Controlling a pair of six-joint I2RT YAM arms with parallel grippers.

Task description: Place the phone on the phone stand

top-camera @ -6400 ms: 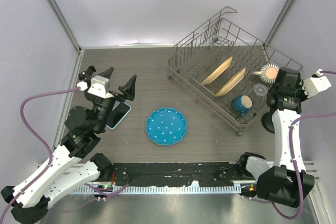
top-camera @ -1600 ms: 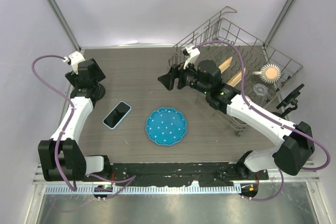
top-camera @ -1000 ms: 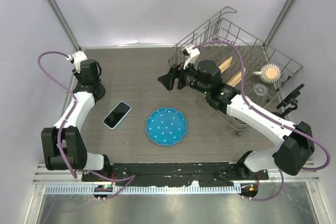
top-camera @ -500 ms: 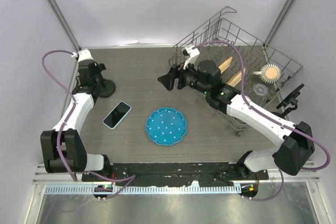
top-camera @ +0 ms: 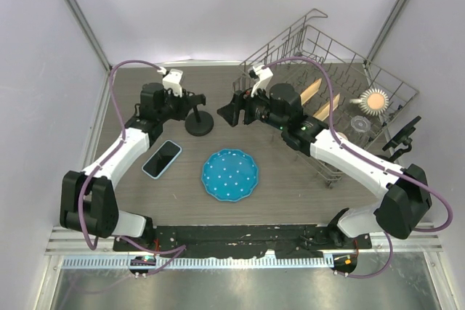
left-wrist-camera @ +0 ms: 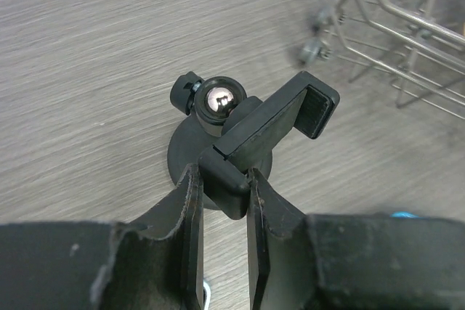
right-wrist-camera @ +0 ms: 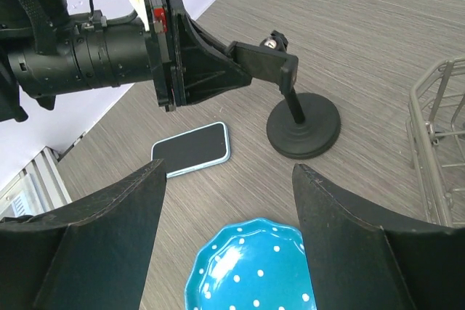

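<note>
While the left gripper (left-wrist-camera: 221,179) pinches the cradle of the phone stand (left-wrist-camera: 270,123) at mid-frame, its base half hidden beneath, the phone (top-camera: 162,159) lies flat lower left of it; the right gripper (right-wrist-camera: 227,172) hangs spread wide.

Matte black phone stand (top-camera: 198,123), its ball joint (left-wrist-camera: 220,99) mirror-bright chrome, against a grey-brown wood-grain worktop (top-camera: 203,85). The phone (top-camera: 162,159) shows a black screen edged in pale blue. The plate (top-camera: 230,174) is bright blue, speckled with small white dots. The wire dish rack (top-camera: 270,59) is silver-grey.
</note>
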